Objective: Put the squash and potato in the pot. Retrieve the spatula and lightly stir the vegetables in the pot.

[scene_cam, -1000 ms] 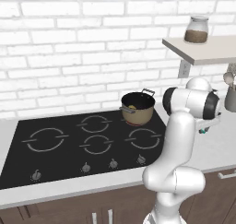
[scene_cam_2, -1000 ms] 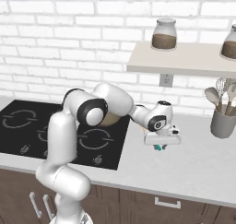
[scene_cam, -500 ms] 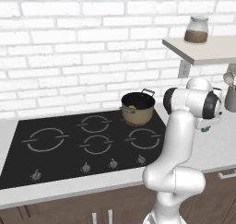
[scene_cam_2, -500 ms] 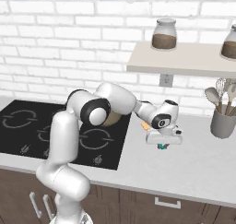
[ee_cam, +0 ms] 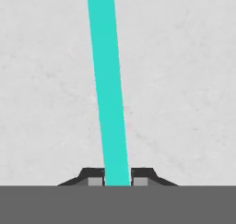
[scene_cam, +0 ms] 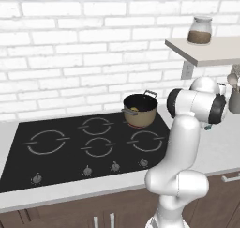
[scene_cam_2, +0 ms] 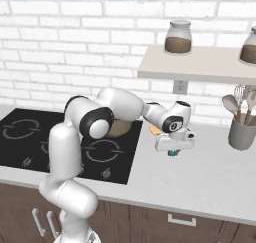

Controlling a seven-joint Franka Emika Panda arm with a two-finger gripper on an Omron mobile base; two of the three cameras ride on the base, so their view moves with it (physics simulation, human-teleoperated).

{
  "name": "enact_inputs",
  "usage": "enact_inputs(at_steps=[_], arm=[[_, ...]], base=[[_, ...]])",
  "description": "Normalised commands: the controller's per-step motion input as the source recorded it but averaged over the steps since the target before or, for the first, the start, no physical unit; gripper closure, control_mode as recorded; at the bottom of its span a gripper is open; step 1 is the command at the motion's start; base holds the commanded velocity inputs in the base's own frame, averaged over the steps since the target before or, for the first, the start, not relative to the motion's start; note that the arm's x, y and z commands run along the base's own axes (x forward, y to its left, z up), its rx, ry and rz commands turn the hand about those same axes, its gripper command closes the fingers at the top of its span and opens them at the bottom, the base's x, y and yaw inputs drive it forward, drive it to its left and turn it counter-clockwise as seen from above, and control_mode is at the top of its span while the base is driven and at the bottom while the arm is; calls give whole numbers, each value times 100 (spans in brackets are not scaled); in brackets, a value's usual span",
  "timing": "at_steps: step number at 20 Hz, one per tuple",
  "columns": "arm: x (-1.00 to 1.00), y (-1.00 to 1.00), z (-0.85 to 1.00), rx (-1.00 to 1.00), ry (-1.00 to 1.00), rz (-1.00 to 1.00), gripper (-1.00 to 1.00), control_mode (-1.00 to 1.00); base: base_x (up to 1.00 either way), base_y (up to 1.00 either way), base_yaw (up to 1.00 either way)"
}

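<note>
Right of the hob, gripper (ee_cam: 117,181) jaws clamp the teal spatula (ee_cam: 109,85) over the counter (scene_cam_2: 220,172); squash (scene_cam: 134,110) in pot (scene_cam: 140,110).

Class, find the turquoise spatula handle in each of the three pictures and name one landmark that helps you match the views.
Left base view: a turquoise speck of the spatula handle just below the arm's wrist, right of centre.
Right base view: the handle's tip pokes out under the gripper, above the grey counter.
Hand view: a long turquoise strip from the top edge down between the fingertips.
Shared landmark: the grey counter.
</note>
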Motion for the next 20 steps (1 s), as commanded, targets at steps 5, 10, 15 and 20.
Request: enact_inputs(at_steps=[5, 10, 15, 20], arm=[[-55, 0, 48, 0, -2, 1, 100, -100], [-75, -3, 41, 0, -5, -4, 100, -100], [-62, 0, 25, 0, -4, -5, 100, -100], [-43, 14, 40, 0, -23, 0, 100, -100]], base=[[0, 0, 0], [0, 0, 0], [0, 0, 0], [0, 0, 0]])
